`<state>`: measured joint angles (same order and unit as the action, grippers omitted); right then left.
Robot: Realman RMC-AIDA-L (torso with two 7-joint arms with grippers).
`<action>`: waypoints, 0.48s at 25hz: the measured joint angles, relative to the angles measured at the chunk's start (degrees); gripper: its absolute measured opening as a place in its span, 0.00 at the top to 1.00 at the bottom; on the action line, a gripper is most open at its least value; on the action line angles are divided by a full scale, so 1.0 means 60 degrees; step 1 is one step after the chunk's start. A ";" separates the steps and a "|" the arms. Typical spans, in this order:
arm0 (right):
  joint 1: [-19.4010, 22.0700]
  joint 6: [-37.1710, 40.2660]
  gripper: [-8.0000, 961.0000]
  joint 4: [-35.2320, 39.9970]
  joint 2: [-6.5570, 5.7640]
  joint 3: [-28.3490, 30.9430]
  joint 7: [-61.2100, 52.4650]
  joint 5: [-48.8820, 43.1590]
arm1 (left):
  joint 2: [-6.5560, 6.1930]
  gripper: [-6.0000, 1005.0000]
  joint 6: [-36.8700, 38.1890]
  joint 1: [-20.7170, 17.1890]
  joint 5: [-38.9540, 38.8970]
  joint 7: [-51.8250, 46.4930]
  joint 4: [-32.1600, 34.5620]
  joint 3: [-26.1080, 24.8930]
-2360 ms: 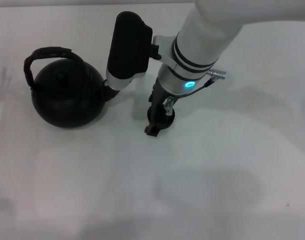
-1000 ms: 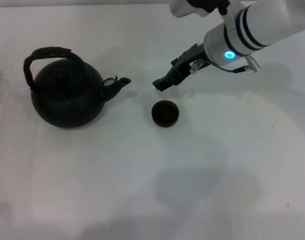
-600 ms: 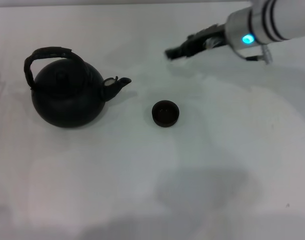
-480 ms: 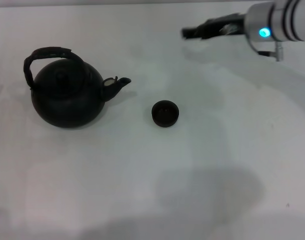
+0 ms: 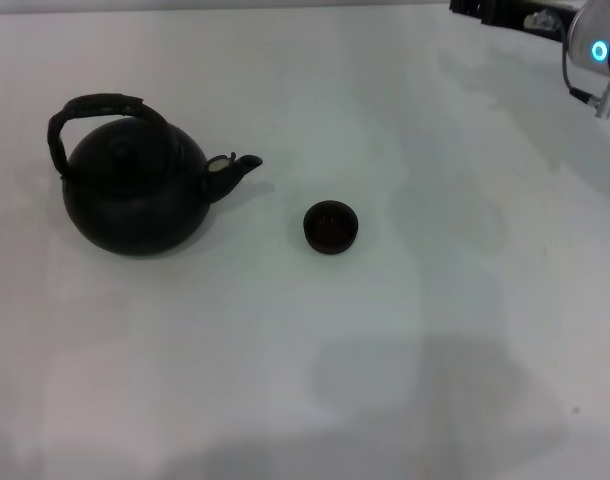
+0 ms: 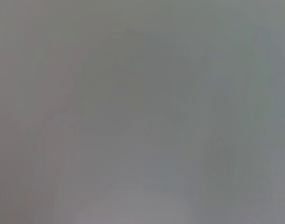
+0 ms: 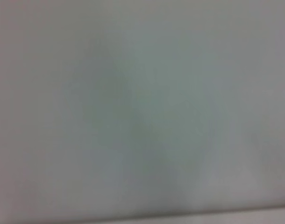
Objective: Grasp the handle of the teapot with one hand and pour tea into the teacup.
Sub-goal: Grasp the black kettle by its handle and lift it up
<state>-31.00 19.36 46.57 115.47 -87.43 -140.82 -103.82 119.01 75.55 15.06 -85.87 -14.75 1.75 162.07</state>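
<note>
The matte-black teapot (image 5: 135,195) stands upright on the white table at the left of the head view, its short spout (image 5: 240,166) pointing right. Its dark wrapped handle (image 5: 90,112) arches over the top. The tiny black teacup (image 5: 331,227) stands to the right of the spout, apart from it. My right gripper (image 5: 485,10) is at the top right corner, high and far from both, holding nothing. My left gripper is out of view. Both wrist views show only blank pale surface.
The white table (image 5: 315,380) spreads all around the teapot and cup. A soft shadow lies on it near the front. My right arm's wrist with its blue light (image 5: 599,50) is at the top right edge.
My right gripper was down at the teacup, then lifted off it and swung away up and to the right to the top right corner. Teapot and teacup have not moved.
</note>
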 joint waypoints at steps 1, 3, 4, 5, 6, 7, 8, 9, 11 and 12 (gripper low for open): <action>-0.0018 -0.0085 0.13 0.0011 0.0003 0.0064 0.0000 0.0050 | 0.0000 0.12 0.0002 0.0003 0.0000 0.0000 0.0001 0.0000; -0.0034 -0.0526 0.13 0.0102 0.0005 0.0122 0.0002 0.0134 | -0.0001 0.12 0.0004 0.0017 0.0022 -0.0001 0.0001 0.0000; -0.0032 -0.0845 0.13 0.0163 0.0009 0.0122 0.0004 0.0135 | -0.0003 0.12 0.0005 0.0025 0.0046 -0.0001 0.0002 0.0000; -0.0028 -0.1261 0.13 0.0211 0.0012 0.0056 0.0006 0.0119 | -0.0007 0.12 0.0006 0.0033 0.0071 -0.0001 0.0002 0.0000; -0.0026 -0.1754 0.13 0.0250 0.0017 -0.0066 0.0006 0.0080 | -0.0010 0.12 0.0007 0.0038 0.0088 -0.0002 0.0002 0.0000; -0.0026 -0.2416 0.13 0.0255 0.0016 -0.0323 0.0004 0.0035 | -0.0013 0.12 0.0007 0.0043 0.0100 -0.0002 0.0002 0.0000; -0.0028 -0.3178 0.13 0.0238 0.0007 -0.0629 -0.0002 -0.0017 | -0.0014 0.12 0.0007 0.0044 0.0103 -0.0002 0.0002 0.0000; -0.0029 -0.3879 0.13 0.0196 -0.0001 -0.0985 -0.0015 -0.0065 | -0.0015 0.12 0.0007 0.0044 0.0107 -0.0002 0.0002 0.0000; -0.0030 -0.5458 0.13 0.0045 0.0001 -0.1807 -0.0064 -0.0247 | -0.0015 0.12 0.0007 0.0040 0.0110 -0.0003 0.0002 0.0000; -0.0028 -0.6028 0.13 -0.0024 0.0003 -0.2137 -0.0102 -0.0333 | -0.0016 0.12 0.0007 0.0036 0.0110 -0.0003 0.0002 0.0000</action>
<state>-31.17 -16.81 46.43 115.49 -100.25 -141.44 -105.81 118.91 75.59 15.28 -85.21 -14.77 1.76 162.07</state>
